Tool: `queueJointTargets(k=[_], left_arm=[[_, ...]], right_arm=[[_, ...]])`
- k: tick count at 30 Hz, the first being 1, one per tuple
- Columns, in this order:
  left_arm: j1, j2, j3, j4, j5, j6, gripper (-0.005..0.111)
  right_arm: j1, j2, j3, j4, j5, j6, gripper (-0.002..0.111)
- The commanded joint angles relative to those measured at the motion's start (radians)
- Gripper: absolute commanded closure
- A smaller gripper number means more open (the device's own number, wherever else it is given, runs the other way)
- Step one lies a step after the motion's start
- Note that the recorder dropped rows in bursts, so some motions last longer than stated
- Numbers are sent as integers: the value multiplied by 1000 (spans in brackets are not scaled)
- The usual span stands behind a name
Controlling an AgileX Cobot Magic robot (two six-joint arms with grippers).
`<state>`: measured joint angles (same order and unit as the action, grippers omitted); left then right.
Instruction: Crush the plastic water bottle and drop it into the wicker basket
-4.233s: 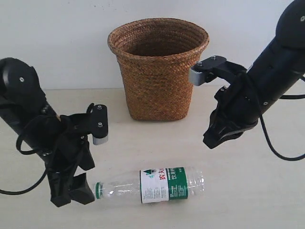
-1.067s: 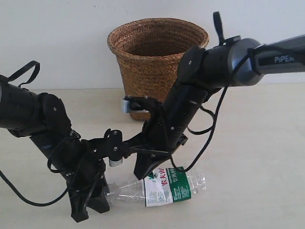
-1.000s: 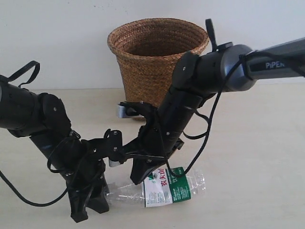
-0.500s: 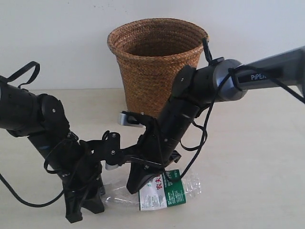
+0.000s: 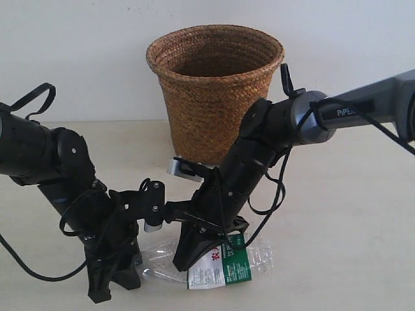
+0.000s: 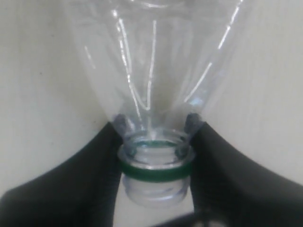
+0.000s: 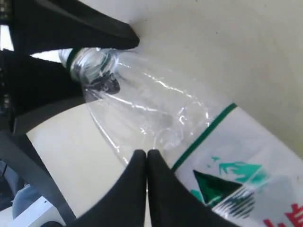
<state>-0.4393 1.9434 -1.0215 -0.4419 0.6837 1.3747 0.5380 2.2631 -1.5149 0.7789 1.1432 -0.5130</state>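
As my left gripper (image 6: 154, 139) clamps the plastic water bottle (image 5: 228, 265) by the neck, my closed right gripper (image 7: 146, 156) touches its side.

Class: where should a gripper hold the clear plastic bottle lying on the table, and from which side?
The narrow neck beside the green ring of the clear plastic water bottle, approached from above: it lies flat, and the neck looks stiffer than the body.

Exterior: frontal, slightly raised; wicker basket (image 5: 214, 97) at 12 o'clock. Wrist cams: close-up, both share plastic water bottle (image 6: 151, 61) neck.
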Motion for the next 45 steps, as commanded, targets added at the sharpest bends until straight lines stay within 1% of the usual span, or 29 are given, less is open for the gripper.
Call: queueJointTargets(k=[1, 5, 7, 12, 17, 21, 25, 28, 34, 39, 45], left_arm=[[-3, 3, 1, -36, 2, -29, 103], [-3, 18, 1, -33, 2, -35, 103], [-3, 22, 1, -32, 2, -35, 103], [-3, 26, 1, -10, 2, -35, 103], [-3, 26, 1, -10, 2, -35, 103], [-3, 26, 1, -10, 4, -35, 103], [-3, 26, 1, -10, 2, -35, 103], [-3, 26, 1, -10, 2, -35, 103], [-3, 26, 1, -10, 2, -35, 103], [-3, 26, 1, -10, 2, -35, 103], [-3, 26, 1, -7, 1, -35, 103]], right_arm=[[-12, 89, 37, -283, -141, -84, 108], [-12, 89, 37, -297, -110, -264, 108], [-15, 89, 34, -314, -101, -292, 108], [-16, 113, -9, -341, -95, -195, 108], [-16, 142, -135, -410, -43, -53, 108], [-16, 205, -207, -415, 6, -43, 108], [-16, 259, -244, -457, -14, -8, 108], [-16, 258, -252, -464, -7, -3, 108], [-16, 179, -252, -435, 78, 13, 108], [-16, 51, -252, -356, 78, 13, 108], [-30, -114, -252, -371, 78, 33, 108]])
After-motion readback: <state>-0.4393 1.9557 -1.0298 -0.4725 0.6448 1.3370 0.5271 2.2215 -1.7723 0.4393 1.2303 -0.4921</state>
